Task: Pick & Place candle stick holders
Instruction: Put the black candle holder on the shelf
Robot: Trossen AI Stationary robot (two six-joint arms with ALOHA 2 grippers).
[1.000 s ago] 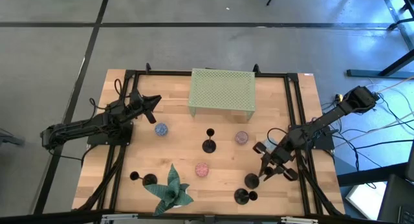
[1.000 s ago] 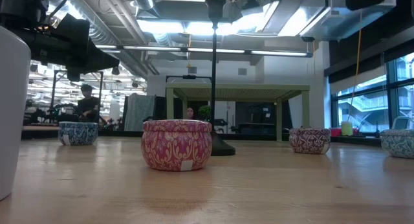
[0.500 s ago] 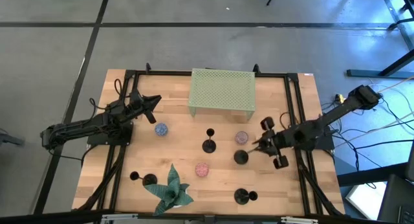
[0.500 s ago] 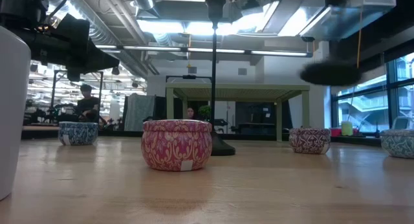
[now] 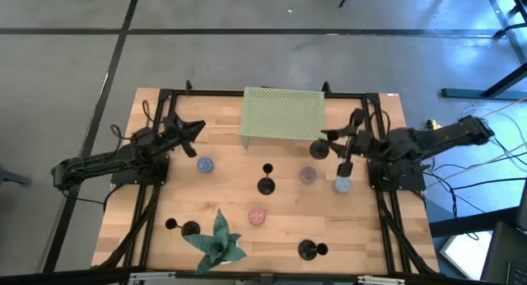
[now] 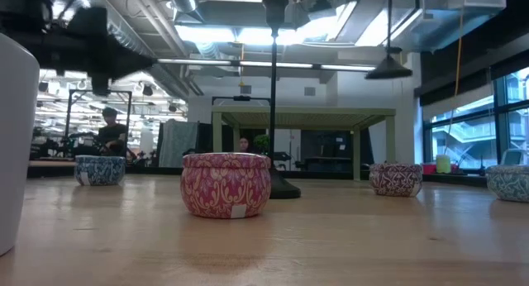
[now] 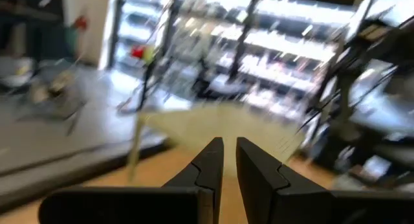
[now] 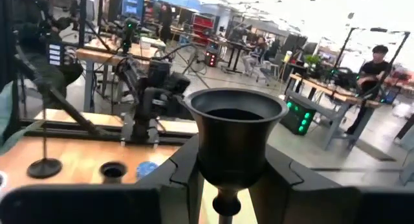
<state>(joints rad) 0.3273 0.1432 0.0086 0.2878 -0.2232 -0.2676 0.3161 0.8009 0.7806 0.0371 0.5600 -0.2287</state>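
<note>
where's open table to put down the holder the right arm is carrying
Bare wood lies between the pink tin and the front holder, below the purple tin. Crowded: the front-left corner with plant. Right gripper holds a candle stick holder.

The left tool [image 7: 229, 160] fills the lower middle of this view, its 2 dark fingers [image 7: 210, 162] nearly together with only a thin slit between them and nothing in it. Under them runs the wooden bench [image 7: 139, 175]. Beyond the tips stands a pale green stand [image 7: 213, 123], blurred, one leg [image 7: 134, 146] reaching down to the bench. The room behind is too smeared to read.
</note>
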